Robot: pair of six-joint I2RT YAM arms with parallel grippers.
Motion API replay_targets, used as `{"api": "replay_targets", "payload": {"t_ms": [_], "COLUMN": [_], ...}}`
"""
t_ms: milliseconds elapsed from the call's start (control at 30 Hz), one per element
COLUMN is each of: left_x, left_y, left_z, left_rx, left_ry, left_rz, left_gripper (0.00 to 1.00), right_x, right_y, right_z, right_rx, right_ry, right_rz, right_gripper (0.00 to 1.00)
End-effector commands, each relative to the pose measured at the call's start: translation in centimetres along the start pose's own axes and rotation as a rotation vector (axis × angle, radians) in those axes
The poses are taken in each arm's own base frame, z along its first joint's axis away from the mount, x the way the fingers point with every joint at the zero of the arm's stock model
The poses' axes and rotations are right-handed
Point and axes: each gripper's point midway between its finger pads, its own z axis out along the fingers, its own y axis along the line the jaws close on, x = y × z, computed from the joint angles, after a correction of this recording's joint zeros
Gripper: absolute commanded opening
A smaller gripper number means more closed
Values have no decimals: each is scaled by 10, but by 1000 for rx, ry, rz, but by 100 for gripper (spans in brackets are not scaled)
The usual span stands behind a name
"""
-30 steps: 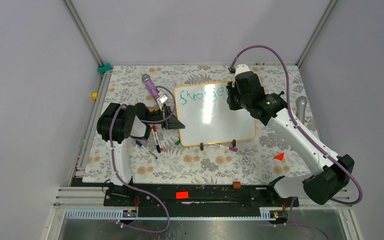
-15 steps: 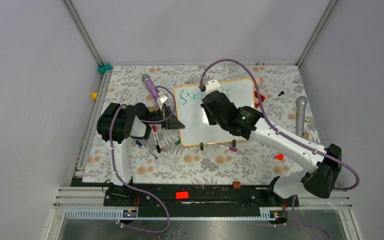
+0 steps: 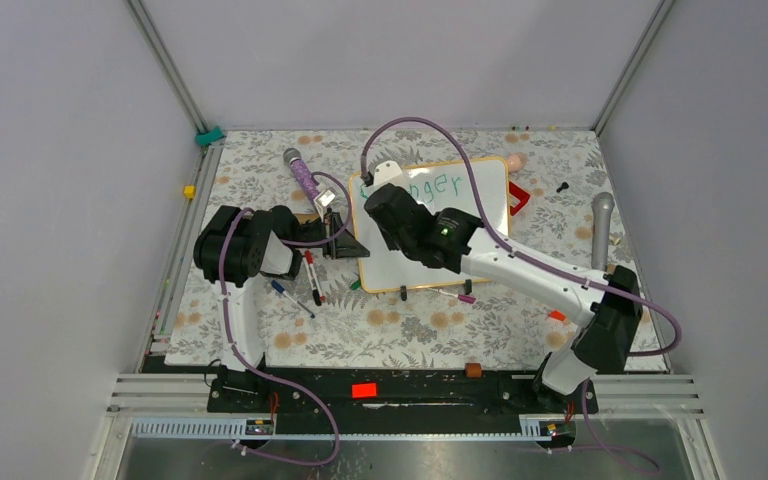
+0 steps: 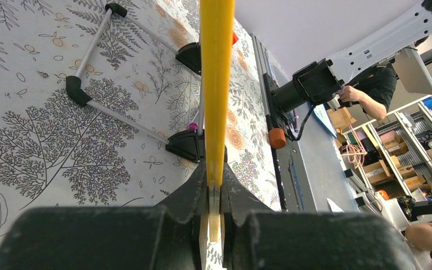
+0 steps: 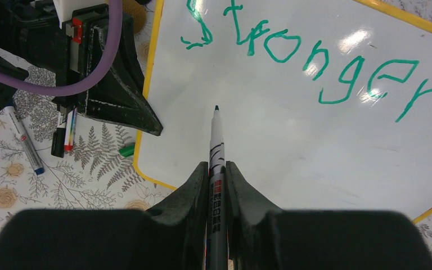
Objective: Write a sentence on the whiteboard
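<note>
The whiteboard (image 5: 315, 157) lies mid-tabletop, toward the far edge. The sentence (image 5: 315, 62) runs in green along the board's far edge, and only "Stronger" can be read. Just beside the board's right edge sits a small red tray-like thing (image 3: 520, 198); what is in it cannot be made out.

The left gripper (image 4: 215, 188) is pressed together on the board's yellow left frame edge. The right gripper (image 5: 217, 174) pinches a marker (image 5: 216, 140), whose tip points at bare board below the "S", near the left edge. Whether the tip touches the board I cannot tell. The right arm stretches across the board and hides the first letters in the top view.

A purple microphone (image 3: 303, 177) lies near the board's far-left corner. Loose markers (image 3: 305, 280) lie beside the left gripper. A green cap (image 3: 355, 285) is by the board's near-left corner, and a pink-capped pen (image 3: 460, 296) lies just in front of the near edge. An orange piece (image 3: 558, 314) sits further right, and a grey microphone (image 3: 600, 222) lies near the tabletop's right edge.
</note>
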Motion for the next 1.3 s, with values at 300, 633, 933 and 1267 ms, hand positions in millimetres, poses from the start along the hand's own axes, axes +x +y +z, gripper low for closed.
{"api": "replay_targets", "payload": {"t_ms": [300,633,933,1267], "left_x": [6,5,4,4], "left_y": [-1,-2,-3,-2], "left_z": [-2,-2,-2,-2], "left_rx": [5,8,10,10], "left_ry": [13,16,18,18], "left_rz": [-37,-33,-33,-34], "left_gripper": [0,0,0,0], "right_x": [0,5,6,17], "right_y": [24,25,35,42], "right_z": [14,25,28,30], "right_rx": [-4,28,37,46], "right_ry": [31,42,40,47], "right_rz": [-15,-31,-34,-39], "right_gripper": [0,0,0,0]}}
